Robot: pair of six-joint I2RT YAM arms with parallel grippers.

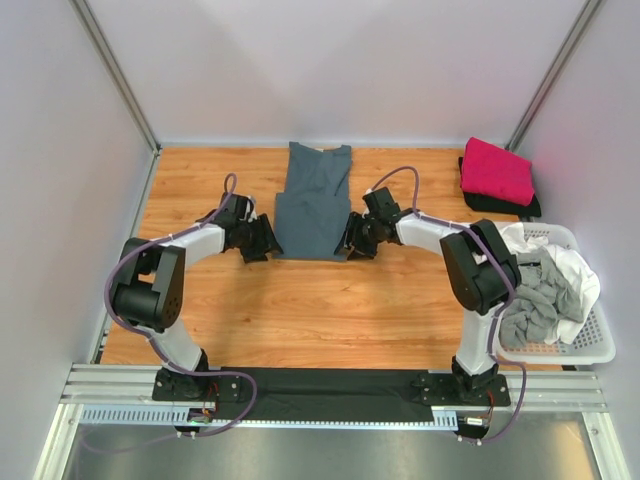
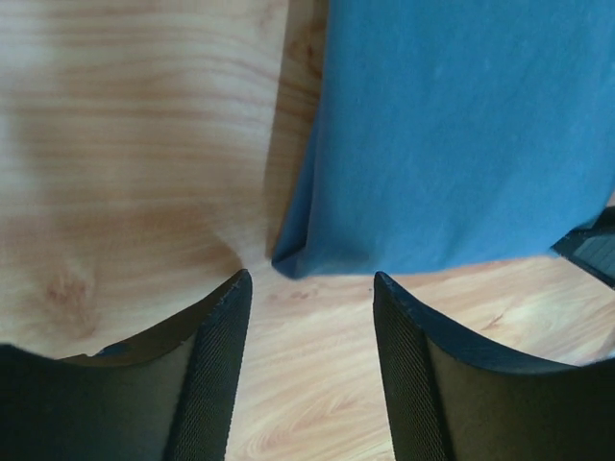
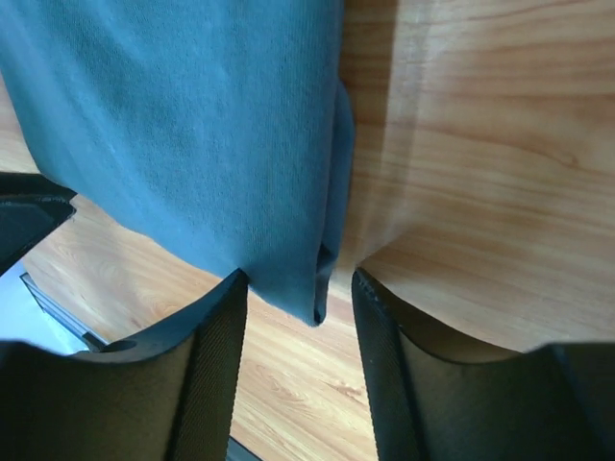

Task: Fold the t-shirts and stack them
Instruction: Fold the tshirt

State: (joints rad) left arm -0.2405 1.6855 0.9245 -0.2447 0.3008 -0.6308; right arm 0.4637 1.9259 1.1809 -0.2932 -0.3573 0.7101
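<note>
Surface: light wooden tabletop, closed in on three sides by plain white walls.
Slate shirt: large slate blue-grey cloth t-shirt lies flat at the far middle of the tabletop. It is folded into a long narrow panel, with the collar end toward the back wall and the hem toward the arms.
Left arm: black two-finger left gripper sits low at the shirt's near left corner. Its jaws stand partly apart with bare wood between them. The folded corner lies just ahead of the tips, not gripped.
Right arm: black two-finger right gripper sits low at the near right corner. Its jaws are partly apart. The corner of the cloth reaches into the gap and touches one finger, but the pads are not pinched on it.
Stack: folded magenta-pink t-shirt rests on a folded black t-shirt at the far right of the tabletop.
Basket: white plastic lattice basket stands at the near right, beside the right arm. It holds a crumpled white cloth shirt and a light grey cloth shirt, which lies inside it.
</note>
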